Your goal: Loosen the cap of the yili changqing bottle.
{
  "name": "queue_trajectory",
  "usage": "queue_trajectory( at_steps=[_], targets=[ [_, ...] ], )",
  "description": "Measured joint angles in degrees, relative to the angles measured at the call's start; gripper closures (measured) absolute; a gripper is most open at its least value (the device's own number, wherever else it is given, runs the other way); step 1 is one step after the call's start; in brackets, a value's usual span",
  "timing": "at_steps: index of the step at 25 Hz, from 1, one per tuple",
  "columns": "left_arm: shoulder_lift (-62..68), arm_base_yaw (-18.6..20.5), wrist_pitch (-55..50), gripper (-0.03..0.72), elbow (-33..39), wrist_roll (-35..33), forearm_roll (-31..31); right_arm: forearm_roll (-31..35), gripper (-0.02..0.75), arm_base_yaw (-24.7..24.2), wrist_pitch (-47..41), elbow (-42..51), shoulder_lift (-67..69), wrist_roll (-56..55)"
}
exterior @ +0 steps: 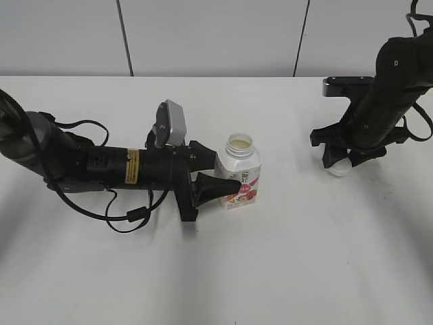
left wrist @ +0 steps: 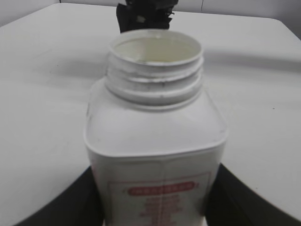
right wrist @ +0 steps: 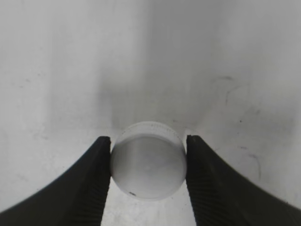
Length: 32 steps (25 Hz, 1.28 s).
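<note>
**Q:** Nearest the left wrist camera, what shows?

**A:** White plastic: the yili changqing bottle, upright, filling the view. Its threaded neck is open, with no cap on it. A red label band sits low on its front.

**Q:** How is it held?

**A:** Black fingers of the left gripper press against both sides of its body. In the exterior view the bottle stands on the white table near the middle, with the left arm lying low along the tabletop.

**Q:** And the cap?

**A:** The cap is well apart, to the right. The right gripper pinches it between its ribbed fingers, at or just above the table; I cannot tell whether it touches.
</note>
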State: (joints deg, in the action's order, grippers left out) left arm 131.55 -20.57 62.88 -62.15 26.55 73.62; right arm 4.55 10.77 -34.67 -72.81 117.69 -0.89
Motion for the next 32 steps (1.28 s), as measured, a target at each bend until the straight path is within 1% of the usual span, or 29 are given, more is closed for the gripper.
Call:
queue_trajectory(
  at_steps=[5, 9, 10, 13, 14, 16, 21, 23, 26, 28, 32],
  targets=[
    [0.0, 0.0, 0.0, 0.321, 0.0, 0.0, 0.01, 0.08, 0.35, 0.0, 0.01, 0.0, 0.11, 0.0],
    [0.0, 0.0, 0.0, 0.321, 0.0, 0.0, 0.06, 0.35, 0.346, 0.0, -1.85, 0.0, 0.13, 0.44],
    [0.0, 0.0, 0.0, 0.321, 0.0, 0.0, 0.06, 0.37, 0.323, 0.0, -2.23, 0.0, 0.13, 0.89],
    [0.0, 0.0, 0.0, 0.321, 0.0, 0.0, 0.06, 0.54, 0.181, 0.0, -2.95, -0.24, 0.13, 0.89],
    [0.0, 0.0, 0.0, 0.321, 0.0, 0.0, 0.06, 0.54, 0.147, 0.0, -3.24, -0.45, 0.13, 0.89],
    [0.0, 0.0, 0.0, 0.321, 0.0, 0.0, 0.06, 0.65, 0.125, 0.0, -4.4, -1.52, 0.18, 0.89],
    [-0.02, 0.0, 0.0, 0.315, -0.04, 0.0, 0.22, 0.71, 0.126, 0.0, -7.26, -3.82, -0.28, 0.89],
    [-0.1, 0.0, -0.19, 0.279, -0.04, 0.0, 0.58, 0.71, 0.132, 0.0, -7.76, -4.0, -1.06, 1.28],
    [-0.15, 0.13, -1.66, 0.175, 0.01, -0.05, 2.22, 0.71, 0.139, 0.0, -8.49, -4.1, -2.11, 1.77],
    [-0.15, 0.39, -1.69, 0.118, 0.01, -0.1, 2.88, 0.71, 0.141, 0.0, -9.25, -4.1, -2.7, 1.96],
    [-0.15, 1.54, -1.7, 0.1, 0.01, -0.11, 3.43, 0.71, 0.143, 0.0, -10.58, -4.1, -4.27, 1.96]
  ],
)
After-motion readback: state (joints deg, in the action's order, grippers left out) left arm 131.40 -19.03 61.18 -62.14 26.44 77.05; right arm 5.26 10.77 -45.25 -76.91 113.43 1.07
